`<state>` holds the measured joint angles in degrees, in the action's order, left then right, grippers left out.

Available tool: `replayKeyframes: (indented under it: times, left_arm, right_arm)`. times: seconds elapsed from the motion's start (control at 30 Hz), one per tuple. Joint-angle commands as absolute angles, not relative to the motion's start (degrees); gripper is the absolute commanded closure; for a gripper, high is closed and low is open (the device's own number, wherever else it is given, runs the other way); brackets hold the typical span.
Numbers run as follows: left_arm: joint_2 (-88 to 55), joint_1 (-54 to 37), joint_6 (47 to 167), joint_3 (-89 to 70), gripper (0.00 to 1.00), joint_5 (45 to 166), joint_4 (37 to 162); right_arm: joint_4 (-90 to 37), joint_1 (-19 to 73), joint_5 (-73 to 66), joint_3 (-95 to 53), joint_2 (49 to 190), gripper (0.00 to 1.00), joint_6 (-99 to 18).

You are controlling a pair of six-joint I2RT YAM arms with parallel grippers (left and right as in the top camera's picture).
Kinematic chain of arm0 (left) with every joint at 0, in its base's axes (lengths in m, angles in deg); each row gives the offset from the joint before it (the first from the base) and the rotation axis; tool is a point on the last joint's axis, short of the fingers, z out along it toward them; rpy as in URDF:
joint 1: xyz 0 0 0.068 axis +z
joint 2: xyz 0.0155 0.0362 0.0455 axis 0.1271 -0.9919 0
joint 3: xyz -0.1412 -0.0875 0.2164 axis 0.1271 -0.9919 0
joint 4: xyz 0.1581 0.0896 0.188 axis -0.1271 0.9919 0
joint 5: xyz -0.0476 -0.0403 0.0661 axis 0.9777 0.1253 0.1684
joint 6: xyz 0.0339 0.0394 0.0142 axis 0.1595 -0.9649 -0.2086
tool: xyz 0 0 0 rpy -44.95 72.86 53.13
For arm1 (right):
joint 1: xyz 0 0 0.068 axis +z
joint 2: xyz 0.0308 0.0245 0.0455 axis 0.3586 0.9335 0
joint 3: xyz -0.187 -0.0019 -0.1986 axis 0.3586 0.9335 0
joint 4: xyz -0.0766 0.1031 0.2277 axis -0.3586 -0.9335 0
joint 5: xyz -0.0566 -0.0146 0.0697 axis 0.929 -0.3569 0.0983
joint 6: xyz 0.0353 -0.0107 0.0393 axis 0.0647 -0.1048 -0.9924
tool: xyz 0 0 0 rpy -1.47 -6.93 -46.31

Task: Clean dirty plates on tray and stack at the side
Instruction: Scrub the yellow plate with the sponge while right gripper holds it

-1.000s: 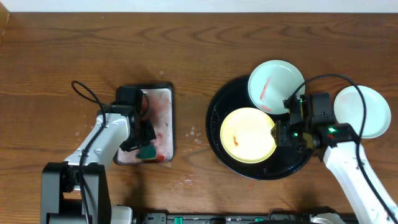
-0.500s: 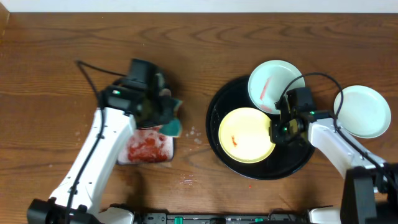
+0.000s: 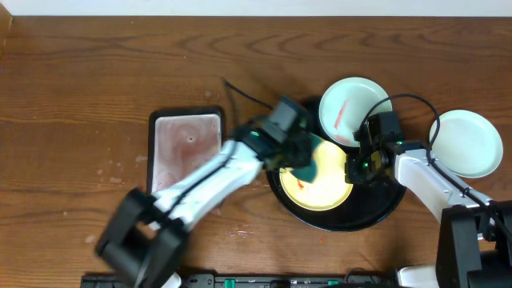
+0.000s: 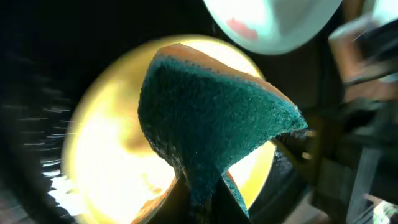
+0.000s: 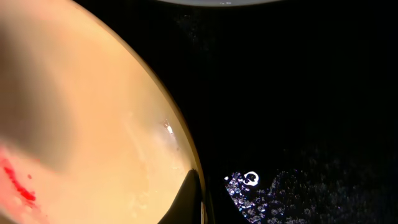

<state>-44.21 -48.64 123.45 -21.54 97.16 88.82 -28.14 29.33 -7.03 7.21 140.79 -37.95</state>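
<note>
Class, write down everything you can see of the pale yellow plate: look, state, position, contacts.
The yellow plate is small, round, shallow and glossy, with red smears on it. It lies flat inside the black tray. The right gripper pinches its right rim; the left gripper holds a green sponge over it, whether touching is unclear.
</note>
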Motion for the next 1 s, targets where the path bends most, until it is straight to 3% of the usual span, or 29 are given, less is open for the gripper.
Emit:
replayKeyframes:
  times: [0.0,0.23,0.47,0.57,0.8,0.97]
  left_arm:
    - [-50.5,-52.3,125.9,-21.0,0.93,93.8,87.3]
    - [-55.2,-54.8,126.2,-21.0,0.92,75.8,93.7]
    - [-54.8,-52.7,127.8,-20.1,0.93,67.0,102.5]
    - [-54.8,-52.5,127.8,-20.1,0.93,69.8,101.4]
    - [-56.1,-52.9,129.6,-20.1,0.93,92.8,86.4]
    - [-59.6,-54.3,131.7,-20.1,0.92,99.5,80.1]
  right_arm:
    - [-28.0,29.4,-5.8,6.9,141.8,0.99,-38.8]
    - [-28.0,31.1,-5.8,6.9,141.8,0.99,-38.9]
    - [-28.0,31.9,-5.0,6.9,141.8,0.99,-38.9]
    - [-28.1,31.9,-4.5,6.9,141.8,0.99,-38.8]
    - [-28.2,32.0,-4.5,6.9,141.8,0.99,-38.8]
    - [-28.2,32.0,-4.5,6.9,141.8,0.99,-38.8]
